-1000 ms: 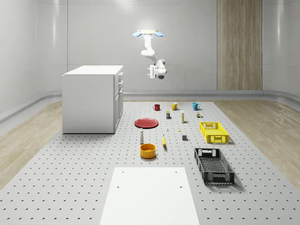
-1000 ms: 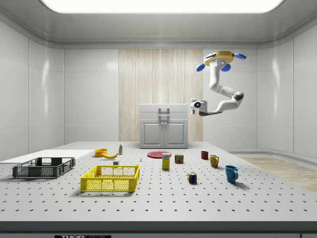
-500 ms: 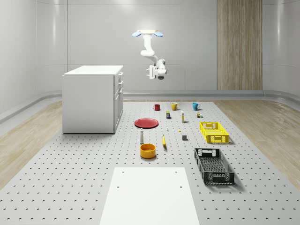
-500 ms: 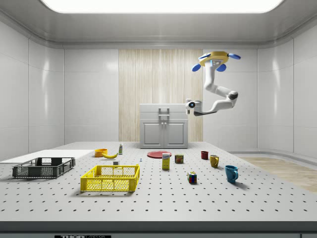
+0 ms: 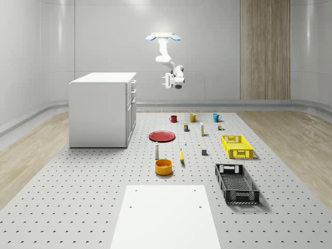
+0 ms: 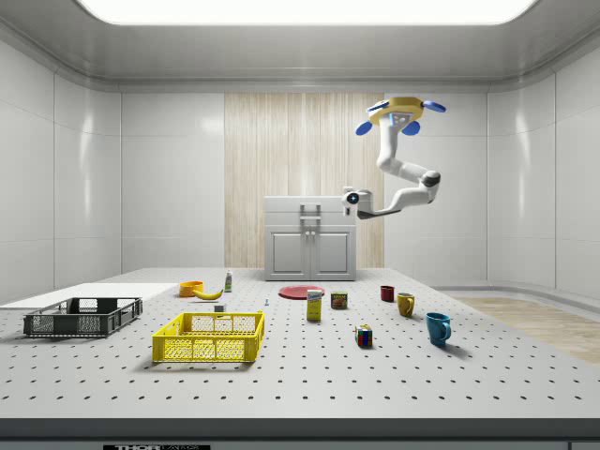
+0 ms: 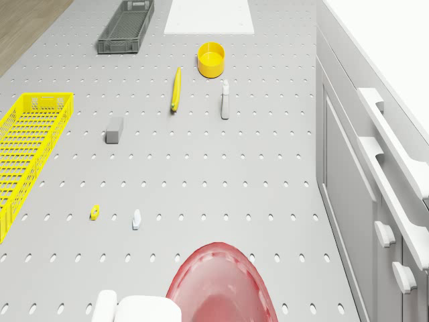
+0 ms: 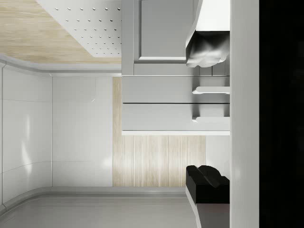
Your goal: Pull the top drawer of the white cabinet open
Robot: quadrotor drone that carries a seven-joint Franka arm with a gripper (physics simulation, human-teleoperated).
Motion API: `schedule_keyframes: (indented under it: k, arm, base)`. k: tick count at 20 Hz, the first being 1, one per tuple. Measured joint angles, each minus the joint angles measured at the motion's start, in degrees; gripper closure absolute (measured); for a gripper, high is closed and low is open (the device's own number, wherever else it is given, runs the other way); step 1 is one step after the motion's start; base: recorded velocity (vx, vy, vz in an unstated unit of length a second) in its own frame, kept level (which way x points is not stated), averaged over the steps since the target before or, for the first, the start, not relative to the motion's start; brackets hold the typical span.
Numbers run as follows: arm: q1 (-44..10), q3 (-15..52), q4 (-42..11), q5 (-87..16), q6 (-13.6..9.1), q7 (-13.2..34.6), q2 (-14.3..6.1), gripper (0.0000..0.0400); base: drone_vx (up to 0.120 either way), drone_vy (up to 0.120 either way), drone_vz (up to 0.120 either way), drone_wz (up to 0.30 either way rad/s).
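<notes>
1. Cabinet (image 5: 101, 111) stood at the whole-scene view's left, on the worktop (image 5: 78, 197). Front faced the clutter. Side view showed 2 drawers over 2 doors.
2. Top drawer (image 6: 310, 205) sat flush just under the cabinet top, i.e. shut. Its handle (image 8: 211, 118) was untouched, so the pull hadn't started.
3. 1 white slab (image 5: 166, 215) lay flat at the near edge.
4. Middle clutter: 1 red plate (image 5: 162, 136), 1 bottle (image 5: 156, 151) upright, 1 orange bowl (image 5: 163, 166), 1 banana (image 5: 181, 155). None blocked the cabinet front.
5. Drone (image 5: 163, 37) hovered high, off the cabinet's front side, well past the plate, towards the mugs' end. Arm was bent down and back towards the cabinet. My read: this put the claw at drawer height.
6. Claw (image 5: 167, 80) hung level with the top drawer, apart from the front. Fingers (image 8: 206, 47) were spread wide, holding nothing. The wrist view had both drawer fronts between them. Looked like line-up for the handle.
7. Far row: 3 mugs, red (image 5: 173, 119), yellow (image 5: 193, 118), blue (image 5: 216, 117). Several small items sat just in front of them, too small to name reliably.
8. Right side: 2 crates, yellow (image 5: 236, 146) and black (image 5: 236, 183), both well clear of the job.
9. Judgement: approach phase. Next needs the claw closing the gap and straddling the top handle, not the lower one just beneath.
</notes>
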Motion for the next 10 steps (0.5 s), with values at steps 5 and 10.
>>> schedule_keyframes:
  k: [5, 10]
  arm:
    - [0.49, -0.14, -0.07, -0.46, 0.47, 0.39, -0.56, 0.0095]
    - [0.94, -0.27, -0.14, -0.89, 0.9, 0.74, -1.08, 0.0095]
  base:
    - [0.12, 0.0, 0.0, 0.0]
    - [0.104, 0.0, 0.0, 0.0]
